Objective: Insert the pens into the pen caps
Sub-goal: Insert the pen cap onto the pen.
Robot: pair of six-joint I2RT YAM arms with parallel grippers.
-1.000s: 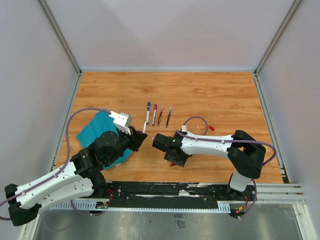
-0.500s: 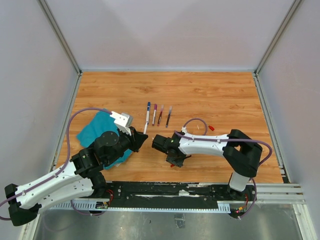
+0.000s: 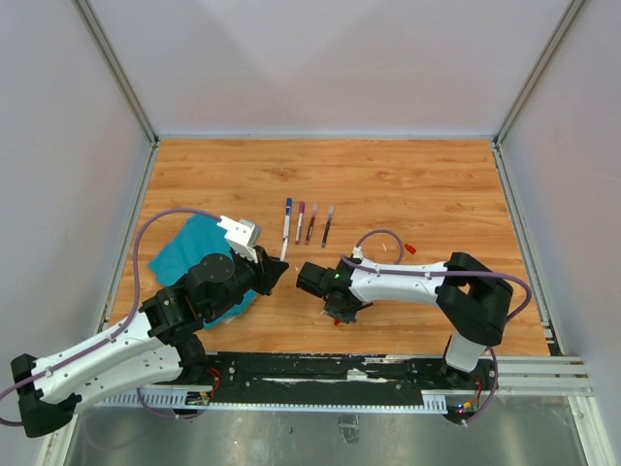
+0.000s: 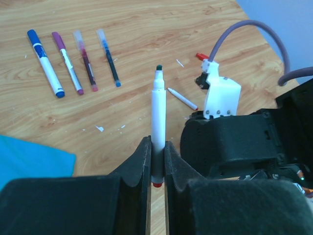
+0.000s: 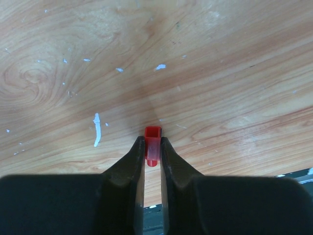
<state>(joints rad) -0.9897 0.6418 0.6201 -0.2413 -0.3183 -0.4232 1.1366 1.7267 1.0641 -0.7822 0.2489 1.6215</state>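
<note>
Pen (image 4: 158, 112) first: my left gripper (image 4: 156, 147) is clamped tight on its lower barrel. The white body stands straight up out of the jaws, dark tip on top, and a red bit shows at the bottom end btw the fingers.

Right gripper (image 5: 152, 147): a sec ago the jaws stood about half open over the red cap (image 5: 152, 133). Now they've come in and pinch it from both sides, low over the table (image 5: 220, 58). Can't tell which end of the cap is the open one. So the cap grab looks done. I judge the next step is to lift, turn the cap's mouth toward the pen tip & bring the 2 together on one line. A cap this small could twist in the pinch. My left arm has barely shifted meanwhile.

Further out, btw the arms, a thin white stick-like pen (image 4: 182, 98) lies loose on the wood, and past it there's another small red cap (image 4: 199, 56). On the left, a teal cloth (image 3: 184, 254) sits partly under my left arm.

Farthest: a row of 4 pens (image 3: 306, 223) side by side, not touching. Their ends look capped, tho I can't be sure on the 2 thin ones.
</note>
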